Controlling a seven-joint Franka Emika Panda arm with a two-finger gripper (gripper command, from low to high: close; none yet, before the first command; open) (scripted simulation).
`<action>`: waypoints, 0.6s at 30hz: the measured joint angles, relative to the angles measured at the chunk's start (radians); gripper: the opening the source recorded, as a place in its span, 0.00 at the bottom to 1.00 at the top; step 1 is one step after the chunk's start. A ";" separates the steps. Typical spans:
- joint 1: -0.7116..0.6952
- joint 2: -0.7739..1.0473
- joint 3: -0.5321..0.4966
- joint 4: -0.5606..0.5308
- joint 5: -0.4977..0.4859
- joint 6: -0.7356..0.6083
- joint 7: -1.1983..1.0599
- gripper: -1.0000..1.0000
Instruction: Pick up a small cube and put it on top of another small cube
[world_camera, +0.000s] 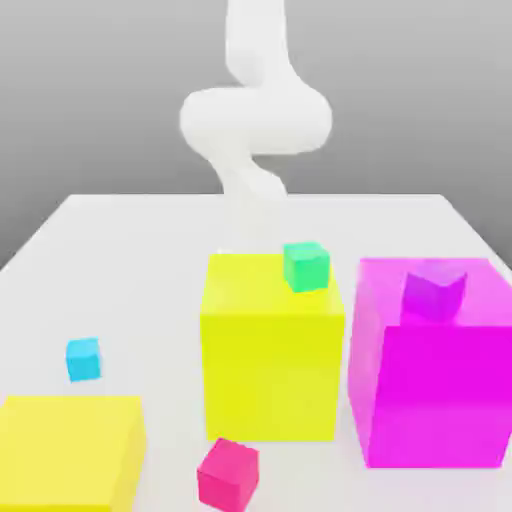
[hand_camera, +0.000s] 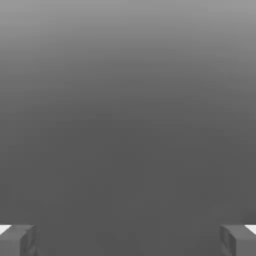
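A tiny cyan small cube (world_camera: 84, 359) rests on the white table (world_camera: 130, 260) toward the exterior view's left, standing alone. The white arm (world_camera: 255, 115) curls above the table's far edge, well behind the cubes. In the hand view my gripper (hand_camera: 128, 240) is open: its two grey fingers (hand_camera: 17, 240) stand far apart with nothing between them, against a plain grey background. No cube shows in the hand view.
A big yellow cube (world_camera: 272, 350) stands mid-table with a small green cube (world_camera: 306, 266) at its upper far corner. A big magenta cube (world_camera: 432, 390) on the right carries a small purple cube (world_camera: 434, 292). Another big yellow cube (world_camera: 68, 450) and a small crimson-pink cube (world_camera: 228, 473) sit in front.
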 joint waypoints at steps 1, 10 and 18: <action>-0.015 0.024 -0.003 -0.014 -0.024 0.015 -0.012 0.50; -0.135 0.224 -0.075 -0.132 -0.201 0.128 -0.133 0.50; -0.220 0.396 -0.195 -0.235 -0.300 0.229 -0.282 0.50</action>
